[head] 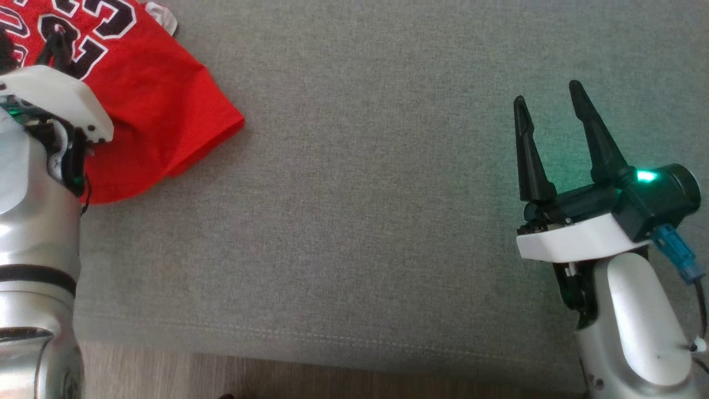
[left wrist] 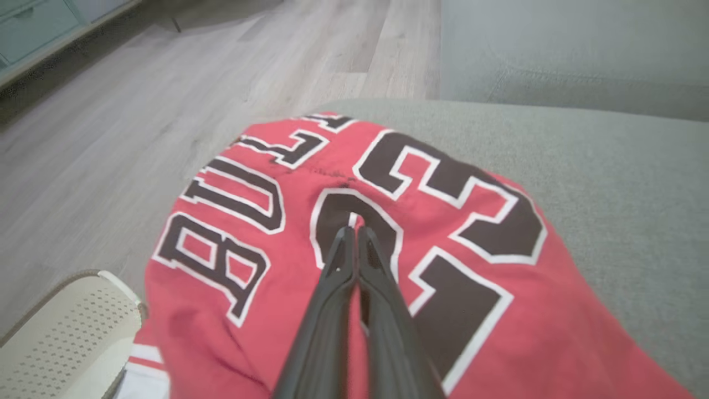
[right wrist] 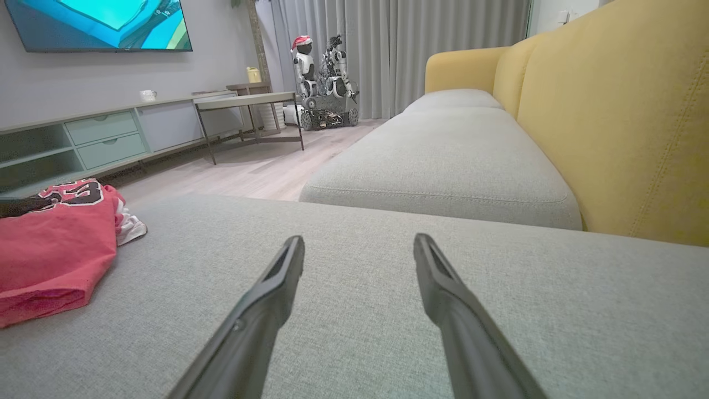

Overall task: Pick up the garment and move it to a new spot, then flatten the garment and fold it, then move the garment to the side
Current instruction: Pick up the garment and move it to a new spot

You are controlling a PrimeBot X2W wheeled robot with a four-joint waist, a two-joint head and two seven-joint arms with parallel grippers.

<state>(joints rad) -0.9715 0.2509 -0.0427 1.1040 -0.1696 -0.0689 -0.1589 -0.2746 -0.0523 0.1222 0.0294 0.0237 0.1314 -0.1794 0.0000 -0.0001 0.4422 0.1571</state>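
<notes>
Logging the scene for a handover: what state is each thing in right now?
red jersey: crumpled, unfolded, lying on the grey cushion
left gripper: shut, tips pinching the red jersey
right gripper: open, empty
television: switched on
drawers: closed

Probably a home living room: yellow sofa (right wrist: 609, 111), wall television (right wrist: 99, 22), curtains (right wrist: 432, 33), sideboard (right wrist: 105, 133).

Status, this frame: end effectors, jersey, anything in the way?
Left end effector shut on jersey. Right end effector open over cushion. Jersey bunched at cushion's left end. Nothing seen in the way.
</notes>
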